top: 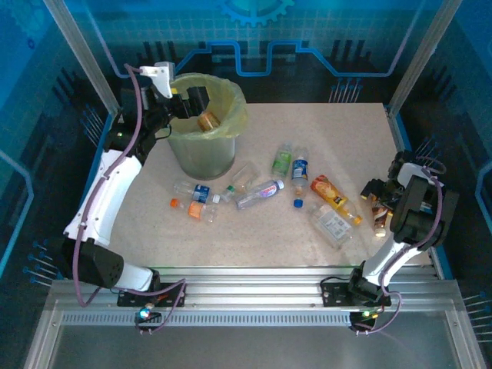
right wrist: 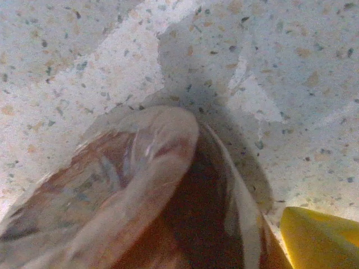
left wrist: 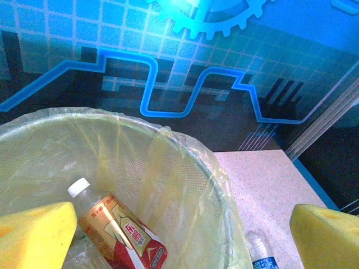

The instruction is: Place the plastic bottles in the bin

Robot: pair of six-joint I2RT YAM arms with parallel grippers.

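bottle close beneath right jaws

In the left of the overhead frame, the left arm has white shells between black joints, with a purple-grey cable along it. At right, the right arm is mostly black with a white lower link. The left gripper has a white housing, and its finger pads are yellow.

The speckled beige counter is carrying the bin, which is standing upright at its far left. Plastic bottles are lying scattered across the middle. A brown bottle is lying near the right edge.
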